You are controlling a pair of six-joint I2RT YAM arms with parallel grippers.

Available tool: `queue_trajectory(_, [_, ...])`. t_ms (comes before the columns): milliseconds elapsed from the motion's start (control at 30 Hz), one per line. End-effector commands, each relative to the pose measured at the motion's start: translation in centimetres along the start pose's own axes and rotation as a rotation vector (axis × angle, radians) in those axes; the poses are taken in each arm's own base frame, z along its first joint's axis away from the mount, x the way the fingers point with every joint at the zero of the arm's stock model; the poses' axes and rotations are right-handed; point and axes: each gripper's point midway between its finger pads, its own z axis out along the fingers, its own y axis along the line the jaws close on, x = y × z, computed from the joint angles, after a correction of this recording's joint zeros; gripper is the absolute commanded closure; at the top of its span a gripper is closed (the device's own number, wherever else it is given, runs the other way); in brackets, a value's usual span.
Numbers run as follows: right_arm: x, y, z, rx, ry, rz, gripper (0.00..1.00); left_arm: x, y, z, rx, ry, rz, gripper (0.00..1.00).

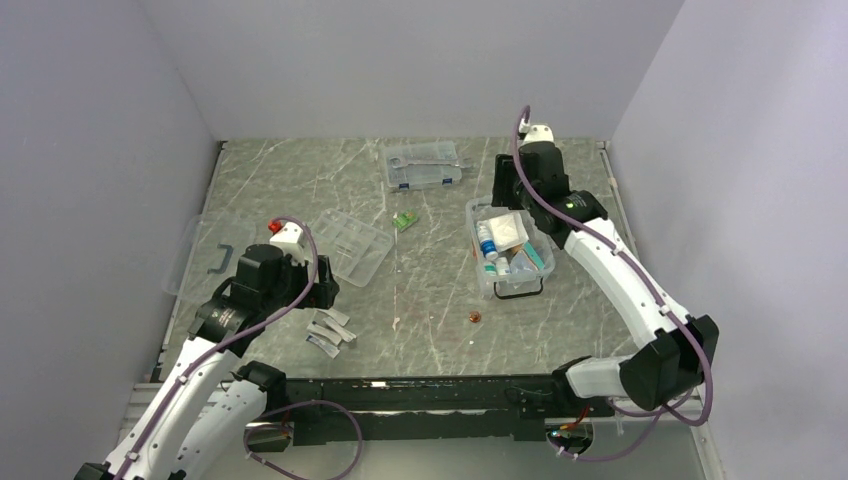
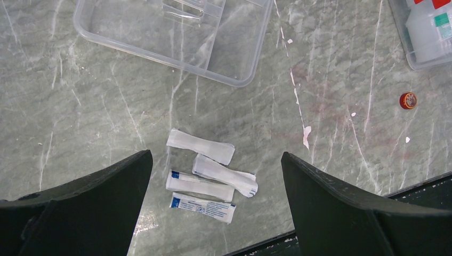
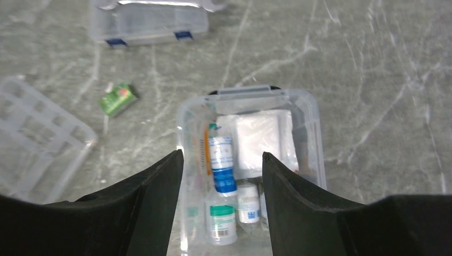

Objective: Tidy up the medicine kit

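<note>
The medicine kit's clear box (image 1: 472, 240) stands right of centre, holding small bottles (image 3: 223, 160) and a white pack (image 3: 261, 138). My right gripper (image 3: 222, 153) hangs open with nothing between its fingers; the top view shows it (image 1: 505, 185) at the box's far end. The clear divided tray (image 1: 350, 245) lies left of centre, and the clear lid with a dark blue handle (image 1: 210, 255) rests at the far left. Several white packets (image 2: 205, 178) lie near the front edge. My left gripper (image 2: 216, 154) is wide open above them, touching none.
A flatter clear case with blue latches (image 1: 422, 165) sits at the back. A small green carton (image 1: 404, 221) lies between tray and box. A small red cap (image 2: 408, 100) rests on the marble in front of the box. Walls enclose three sides.
</note>
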Motion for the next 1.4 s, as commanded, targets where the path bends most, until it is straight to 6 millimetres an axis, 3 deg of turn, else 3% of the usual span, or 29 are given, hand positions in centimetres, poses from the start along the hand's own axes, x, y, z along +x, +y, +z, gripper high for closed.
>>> queue_trajectory(0, [-4.5,2.7,-3.1,-0.171,-0.127,0.031,0.4,-2.1,-0.4,-0.9,0.008,-0.067,0.005,0.01])
queue_trajectory(167, [-5.2,4.8,-4.3,-0.289,-0.127,0.038,0.36,-2.1,-0.4,-1.0,0.01,-0.072,0.005,0.01])
queue_trajectory(533, [-3.2,14.3,-5.0,-0.495,-0.054,-0.096,0.34,-2.2,-0.4,-1.1,0.007,-0.079,0.004,0.01])
queue_trajectory(900, [1.5,18.3,-0.4,-0.468,0.142,-0.021,0.34,-2.4,-0.5,-1.3,0.016,-0.086,0.008,0.01])
queue_trajectory(1367, [8.9,25.4,4.2,-0.477,0.298,-0.073,0.34,-2.8,0.3,-1.9,-0.031,-0.124,-0.01,0.01])
